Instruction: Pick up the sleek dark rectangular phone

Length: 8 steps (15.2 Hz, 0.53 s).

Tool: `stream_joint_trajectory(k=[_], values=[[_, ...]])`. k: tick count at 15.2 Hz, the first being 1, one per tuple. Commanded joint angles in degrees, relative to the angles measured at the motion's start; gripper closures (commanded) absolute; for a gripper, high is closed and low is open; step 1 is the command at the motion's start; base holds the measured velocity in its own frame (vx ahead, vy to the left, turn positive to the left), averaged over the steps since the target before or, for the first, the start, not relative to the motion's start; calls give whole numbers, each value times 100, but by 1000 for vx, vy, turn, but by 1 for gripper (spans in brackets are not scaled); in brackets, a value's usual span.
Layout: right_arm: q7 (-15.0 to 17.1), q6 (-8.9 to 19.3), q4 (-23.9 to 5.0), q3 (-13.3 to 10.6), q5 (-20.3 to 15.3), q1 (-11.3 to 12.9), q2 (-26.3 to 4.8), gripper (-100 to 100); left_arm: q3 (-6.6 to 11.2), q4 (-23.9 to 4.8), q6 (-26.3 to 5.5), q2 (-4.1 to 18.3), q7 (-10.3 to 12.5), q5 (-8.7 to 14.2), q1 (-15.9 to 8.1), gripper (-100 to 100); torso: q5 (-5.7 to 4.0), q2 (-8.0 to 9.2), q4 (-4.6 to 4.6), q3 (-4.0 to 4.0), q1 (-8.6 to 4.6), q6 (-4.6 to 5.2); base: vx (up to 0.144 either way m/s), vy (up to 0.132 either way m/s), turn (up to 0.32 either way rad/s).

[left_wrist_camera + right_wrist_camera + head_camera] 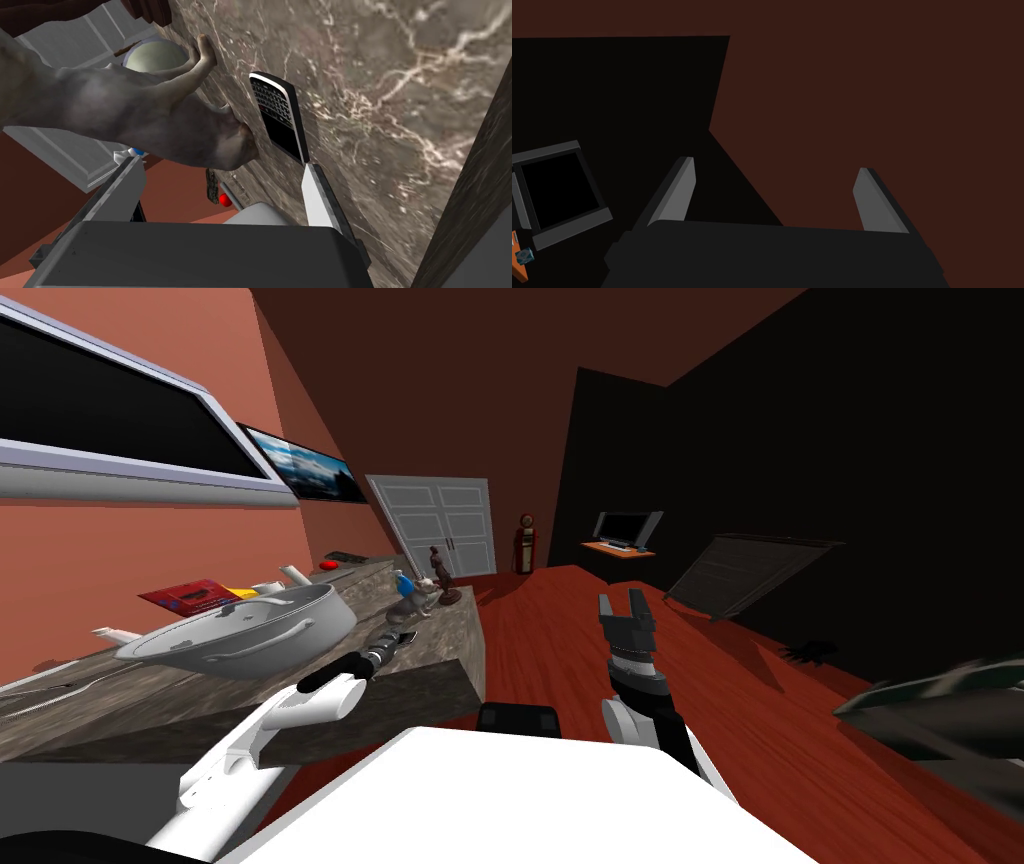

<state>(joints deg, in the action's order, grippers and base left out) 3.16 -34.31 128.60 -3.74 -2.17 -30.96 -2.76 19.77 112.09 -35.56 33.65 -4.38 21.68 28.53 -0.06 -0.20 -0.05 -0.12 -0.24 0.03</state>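
The phone [280,115] is a black slab with a keypad and a pale rim, lying flat on the brown marbled counter [400,100]. My left gripper [219,163] hovers over the counter, open. One of its fingertips [309,172] sits right at the phone's near end, so the phone lies off to that finger's side and beyond the gap. A grey cat figurine [125,115] stands beside the phone and fills the space ahead of the gap. In the head view the left gripper [398,640] is at the counter's near corner, by the cat figurine [410,606]. My right gripper [625,606] is open over the red floor.
A large white lidded pan [250,633] sits on the counter [440,678] left of my left arm. A dark statuette [440,575] stands behind the cat, and a red book [190,593] lies by the wall. White double doors [450,528] are at the far end.
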Motion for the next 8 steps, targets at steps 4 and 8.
stream_joint_trajectory(k=[4,8], values=[[0,0,0,0,0,-2,0,0,132,-103,-470,137,-23,152,-1,-100,-1,-37,-8,-21,1,-2,127,-55,-52],[0,0,0,1,0,-1,0,0,370,-320,-1034,386,-68,444,-2,-100,3,-15,-4,-10,13,-3,82,-32,16]])
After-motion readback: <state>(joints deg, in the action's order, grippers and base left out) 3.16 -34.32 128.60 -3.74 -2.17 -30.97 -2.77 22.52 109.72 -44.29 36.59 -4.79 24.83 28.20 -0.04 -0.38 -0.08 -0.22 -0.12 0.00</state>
